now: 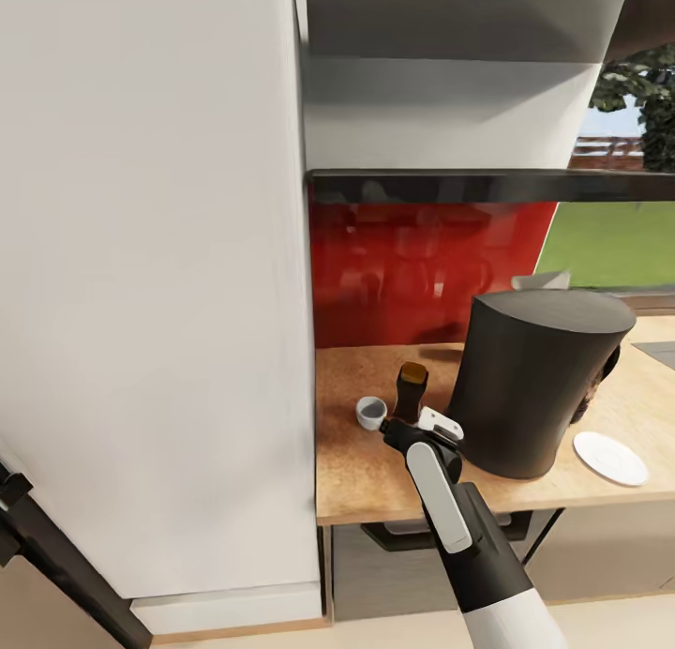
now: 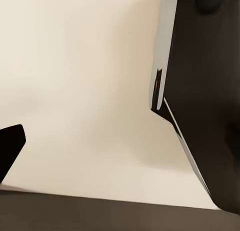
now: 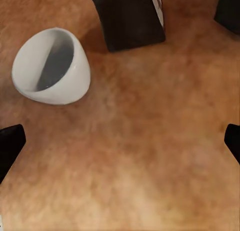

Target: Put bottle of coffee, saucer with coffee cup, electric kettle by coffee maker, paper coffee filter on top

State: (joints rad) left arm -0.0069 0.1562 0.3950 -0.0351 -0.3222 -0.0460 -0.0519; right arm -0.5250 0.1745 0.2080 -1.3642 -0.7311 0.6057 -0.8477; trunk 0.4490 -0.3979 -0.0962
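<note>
- Head view: the desk (image 1: 375,480), a tan wood-look worktop, carries the coffee maker (image 1: 539,382), a large dark-grey drum standing upright toward the right. Just to its left stands the bottle of coffee (image 1: 411,393), dark with a gold-brown lid; no writing can be read on it here. The coffee cup (image 1: 371,412) sits just left of the bottle, white and close to it; whether the two touch cannot be told. The saucer (image 1: 611,458) lies flat on the desk to the right of the coffee maker, near its base and bare. A pale wedge, probably the paper coffee filter (image 1: 542,280), shows at the drum's top rear edge. Part of the electric kettle (image 1: 600,382) peeks out dark behind the drum's right side. The kitchen shelf (image 1: 487,184), a glossy black slab, runs above a red backsplash (image 1: 412,264). The right arm reaches in from below, its right tool (image 1: 431,428) hanging over the desk in front of the bottle.
- Left wrist view: a cream panel (image 2: 85,91) and a dark body edge; one dark fingertip (image 2: 10,146) of the left tool shows, so its spread cannot be told.
- Right wrist view: the cup stands upright, seen at a slant (image 3: 52,66), beside the bottle's dark base (image 3: 130,18), whose label edge shows no legible text. The right tool's two fingertips (image 3: 10,146) stand wide apart, holding nothing.
</note>
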